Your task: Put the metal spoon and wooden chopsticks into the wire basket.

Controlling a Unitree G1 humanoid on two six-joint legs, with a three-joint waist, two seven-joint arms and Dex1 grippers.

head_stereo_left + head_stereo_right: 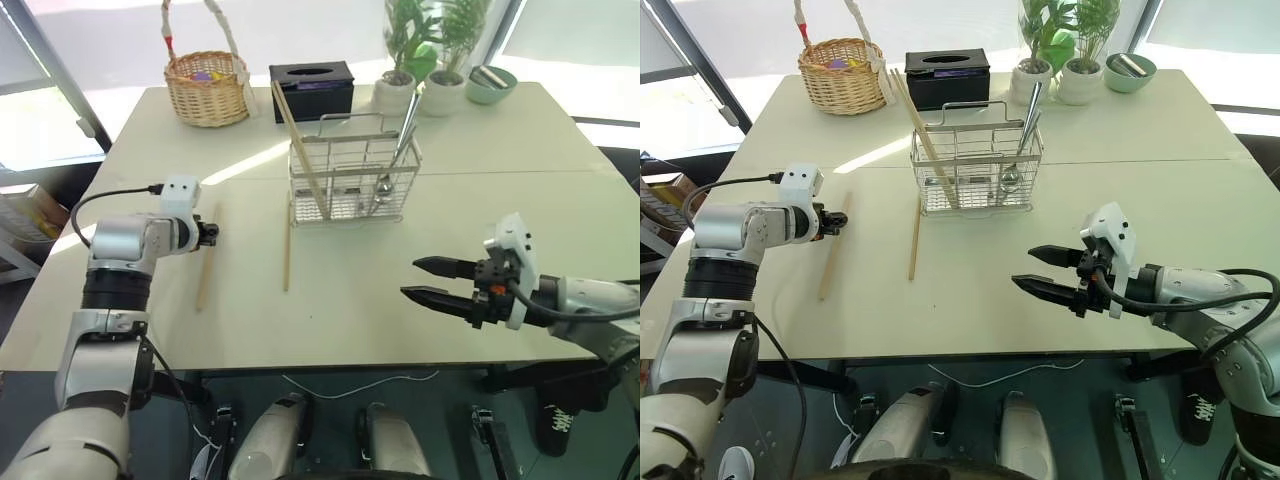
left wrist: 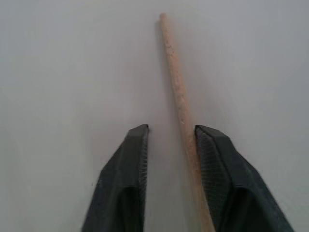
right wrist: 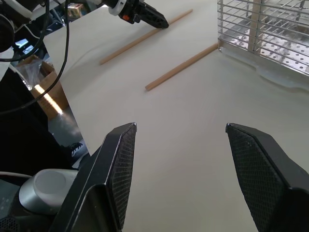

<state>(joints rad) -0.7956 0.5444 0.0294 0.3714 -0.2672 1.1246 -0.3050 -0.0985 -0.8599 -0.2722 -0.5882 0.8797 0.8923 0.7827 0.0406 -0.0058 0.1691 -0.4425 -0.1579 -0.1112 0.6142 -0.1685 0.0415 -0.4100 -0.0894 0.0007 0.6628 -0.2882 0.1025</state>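
L hand [image 2: 169, 140] narrow, chopstick [image 1: 204, 268] between fingers on tabletop [image 1: 400, 300], not clamped; could pinch off-centre & roll out. R hand [image 1: 432, 281] wide, empty. Spoon [image 1: 385, 185] in wire basket [image 1: 350, 180].

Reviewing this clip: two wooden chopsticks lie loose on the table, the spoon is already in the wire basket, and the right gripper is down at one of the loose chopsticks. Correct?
Not quite: the left gripper is at the loose chopstick, not the right. The left wrist view shows that stick between its jaws. The right gripper hangs open over bare table. The rest holds: a second chopstick lies loose, and the spoon stands in the wire basket.
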